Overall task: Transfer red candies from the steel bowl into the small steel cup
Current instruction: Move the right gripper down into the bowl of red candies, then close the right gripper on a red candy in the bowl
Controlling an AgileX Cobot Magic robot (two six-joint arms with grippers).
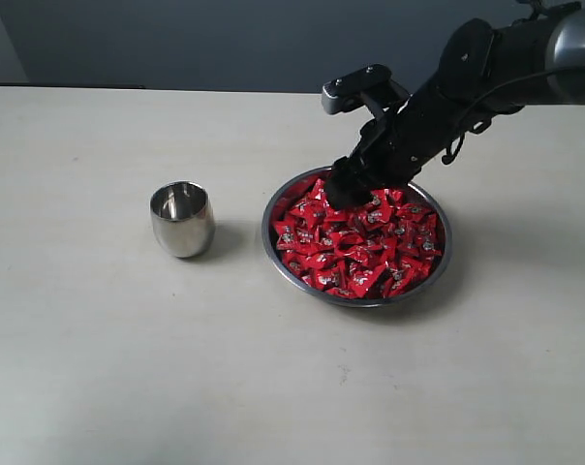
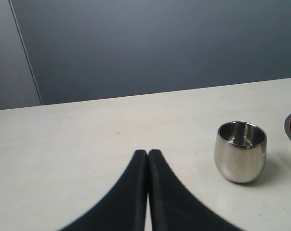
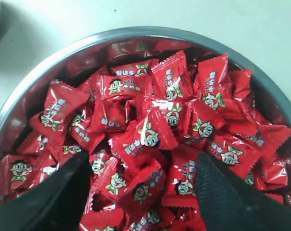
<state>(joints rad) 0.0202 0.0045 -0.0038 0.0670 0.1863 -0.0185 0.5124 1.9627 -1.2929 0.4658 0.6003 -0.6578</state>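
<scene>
the right gripper (image 3: 143, 163), jaws apart above the red candies (image 3: 136, 86), may grab several slippery ones and drop them.

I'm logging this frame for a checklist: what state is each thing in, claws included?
small steel cup: upright, no candy visible inside
steel bowl: upright, heaped full
red candies: wrapped, all in the bowl
right claw: open, low over the candies
left claw: shut, empty
</scene>
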